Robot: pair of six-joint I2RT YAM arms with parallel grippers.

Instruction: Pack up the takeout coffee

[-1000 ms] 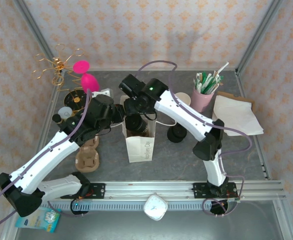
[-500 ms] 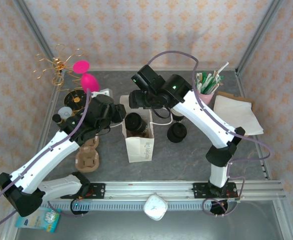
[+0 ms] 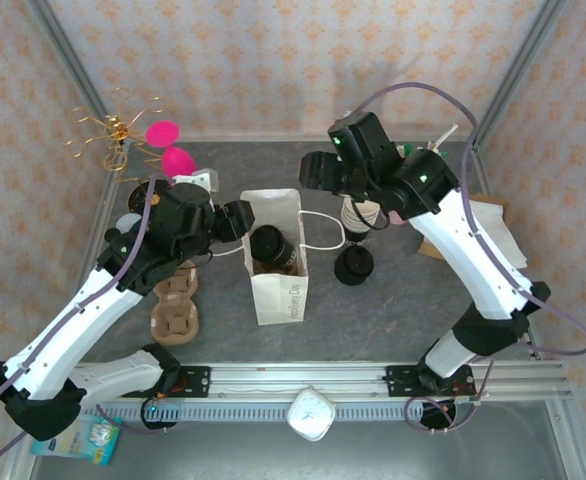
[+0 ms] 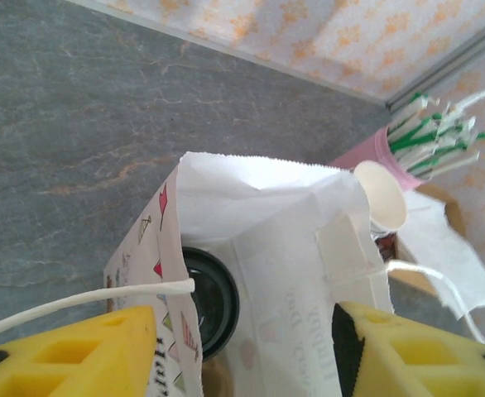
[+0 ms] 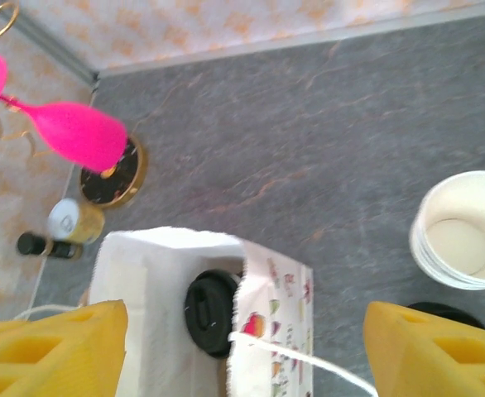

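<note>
**Coffee in the bag, both tools open over it**

We find the takeout coffee (image 3: 271, 243) inside the white paper bag (image 3: 278, 290), which stands upright with its mouth open on the grey tabletop (image 3: 393, 310). Its round black lid is what we mostly see. The paper hides nearly all of the cup's wall.

Our left tool (image 4: 242, 331) is open, its yellow fingers well apart, and one wall of the bag runs up between them. The lid lies just ahead of the gap, close beside one finger. A white string handle (image 4: 77, 302) crosses just above that same finger. Past the bag's far rim, bare tabletop stretches ahead to the wall. Ahead and off to the other side, a pink straw holder (image 4: 375, 153) stands near the bag's corner.

Our right tool (image 5: 247, 331) is open too, and it grips nothing. It hangs above the bag, and the second string handle (image 5: 292, 351) passes beneath the gap. The lid sits below, nearer one finger. A stack of lidless cups (image 5: 458, 227) stands just ahead of the other finger. Open tabletop lies ahead between the bag and the wall.

Small coloured pennant pictures run along the bag's side. Grey lettering shows on its paper, but we cannot read it.
</note>
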